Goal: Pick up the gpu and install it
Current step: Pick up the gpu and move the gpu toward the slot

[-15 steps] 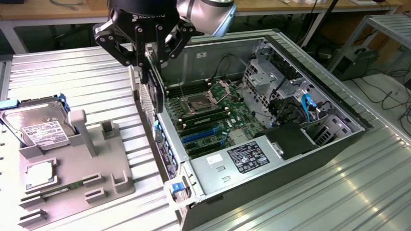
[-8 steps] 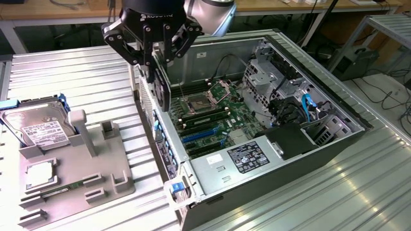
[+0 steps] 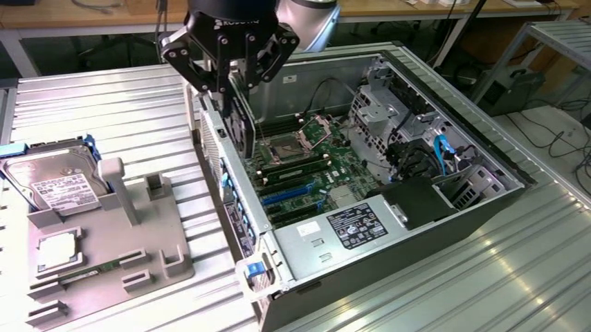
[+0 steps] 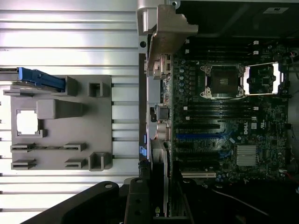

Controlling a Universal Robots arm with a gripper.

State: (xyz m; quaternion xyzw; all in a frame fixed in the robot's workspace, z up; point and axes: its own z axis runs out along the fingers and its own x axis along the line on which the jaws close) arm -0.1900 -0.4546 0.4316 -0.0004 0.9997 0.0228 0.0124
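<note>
Now your fingers (image 3: pixel 221 91) are clamped on the gpu (image 3: pixel 243 131), hanging edge-down over the computer case (image 3: pixel 420 263) to meet the motherboard (image 3: pixel 323 173) slots.

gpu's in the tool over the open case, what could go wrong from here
1. The gpu hangs upright in the tool, right beside the case wall; its edge could catch on that wall going down.
2. The blue slots are narrow and packed among others; a slightly off card might hit the board instead of seating.
3. The open socket lies close below; a slip could land the card on it.
</note>
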